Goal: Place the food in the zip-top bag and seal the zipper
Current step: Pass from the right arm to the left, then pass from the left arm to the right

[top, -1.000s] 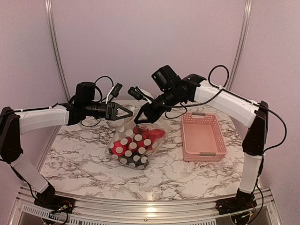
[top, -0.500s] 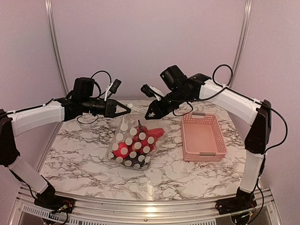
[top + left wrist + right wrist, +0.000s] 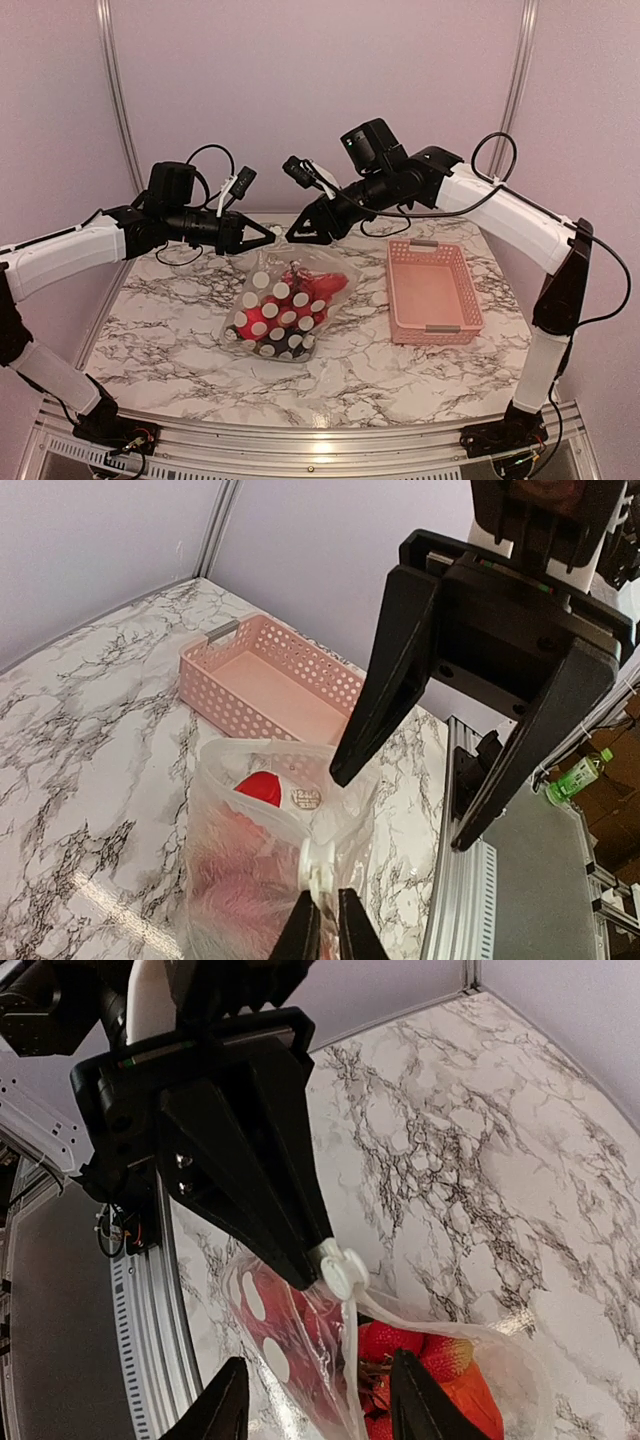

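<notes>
1. Over the last second my right pincer (image 3: 300,232) has let go of the bag's mouth, spread its jaws and lifted clear. The bag (image 3: 285,310) has stayed on the table (image 3: 170,320).
2. My left pincer (image 3: 325,920) is clenched on the white end of the zipper (image 3: 350,1325), holding that corner up. My right hangs released just beside it, gripping nothing.
3. The food (image 3: 405,1345) lies inside the bag, red and orange showing through. The pink basket (image 3: 432,290) shows none.
4. I judge the sealing step is in hand. I cannot tell whether the strip is pressed shut along its length.
5. Next I would pinch the strip beside my left's grip and run along it, keeping the mouth taut.
</notes>
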Robot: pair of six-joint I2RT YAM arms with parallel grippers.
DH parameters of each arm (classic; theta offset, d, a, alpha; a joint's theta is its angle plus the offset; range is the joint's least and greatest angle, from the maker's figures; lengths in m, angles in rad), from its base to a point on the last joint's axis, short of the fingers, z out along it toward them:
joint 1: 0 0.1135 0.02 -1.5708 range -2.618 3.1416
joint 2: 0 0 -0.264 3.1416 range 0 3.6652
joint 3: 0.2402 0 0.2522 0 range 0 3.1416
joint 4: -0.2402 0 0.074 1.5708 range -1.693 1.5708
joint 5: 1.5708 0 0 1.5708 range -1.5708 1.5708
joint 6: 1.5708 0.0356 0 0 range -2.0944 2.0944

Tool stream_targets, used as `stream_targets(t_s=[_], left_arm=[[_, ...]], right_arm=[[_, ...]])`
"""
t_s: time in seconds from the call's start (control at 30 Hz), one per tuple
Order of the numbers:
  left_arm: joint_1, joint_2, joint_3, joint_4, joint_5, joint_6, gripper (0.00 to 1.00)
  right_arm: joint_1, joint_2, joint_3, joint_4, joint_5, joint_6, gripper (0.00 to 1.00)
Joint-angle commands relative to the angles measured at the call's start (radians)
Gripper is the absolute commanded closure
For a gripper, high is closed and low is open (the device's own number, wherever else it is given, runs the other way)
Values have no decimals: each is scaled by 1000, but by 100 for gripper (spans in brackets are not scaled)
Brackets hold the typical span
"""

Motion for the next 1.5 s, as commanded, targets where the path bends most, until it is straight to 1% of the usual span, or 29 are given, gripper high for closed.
stream_targets(t_s=[0.0, 0.13, 0.3, 0.4, 0.63, 0.9, 1.0, 1.17, 1.2, 1.27, 1.3, 1.4, 1.47], left_arm=[[-18, -22, 37, -100, 23, 101, 91], [-29, -22, 38, -122, 25, 122, 91], [-46, -30, 37, -131, 24, 126, 93], [-46, -41, 37, -131, 20, 126, 95], [-46, -54, 37, -166, 7, 177, 96], [-46, -58, 28, -184, -9, 184, 97], [-46, -57, 29, -180, -13, 183, 97], [-46, -49, 37, -175, -14, 181, 98], [-46, -48, 38, -175, -12, 181, 98], [-46, -48, 39, -172, -8, 183, 98], [-46, -48, 40, -172, -6, 183, 98], [-45, -49, 40, -171, 0, 183, 98], [-45, -49, 39, -171, -3, 184, 98]], right_arm=[[5, 12, 47, 60, -19, -26, 53], [4, 26, 54, 63, -23, -34, 52], [11, 48, 48, 65, -55, -57, 51], [11, 67, 48, 65, -93, -68, 52], [11, 86, 39, 74, -179, -72, 64], [12, 95, 34, 81, -224, -74, 86], [13, 102, 40, 73, -227, -78, 89], [16, 100, 40, 68, -215, -83, 90], [16, 100, 37, 67, -216, -85, 87], [18, 100, 34, 69, -212, -84, 73], [19, 101, 32, 70, -212, -85, 71], [22, 112, 36, 68, -213, -86, 71], [22, 119, 41, 66, -213, -85, 74]])
